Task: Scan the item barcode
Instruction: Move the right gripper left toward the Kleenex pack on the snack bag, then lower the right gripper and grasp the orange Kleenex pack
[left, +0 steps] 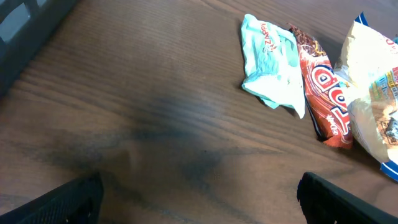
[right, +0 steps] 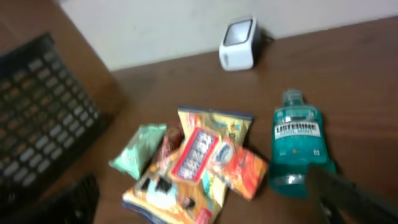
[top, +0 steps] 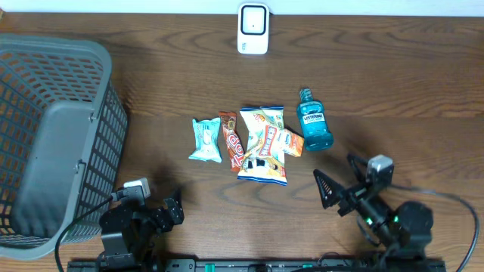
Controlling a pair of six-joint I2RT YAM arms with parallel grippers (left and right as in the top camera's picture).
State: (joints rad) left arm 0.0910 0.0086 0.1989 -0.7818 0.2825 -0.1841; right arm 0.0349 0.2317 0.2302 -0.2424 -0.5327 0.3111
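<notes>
Teal plastic, the mouthwash bottle (top: 314, 121) lies mid-table beside the snack packets (top: 261, 143), well short of the scanner (top: 252, 29). I judge it rigid, slick, fairly heavy; I'd pinch its waist. Left gripper (top: 172, 210) and right gripper (top: 340, 177) both gape, empty.

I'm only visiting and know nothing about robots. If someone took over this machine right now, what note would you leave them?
Grippers: the left gripper is open and empty, low at the front by the basket. The right gripper is open and empty, just in front of the items.
Items: the mouthwash bottle, green packet, red wrapper, yellow bag and orange packet lie clustered mid-table. The scanner stands at the far edge.
Done: nothing is picked up.
Left: grasp one item and show its barcode to the scanner.
</notes>
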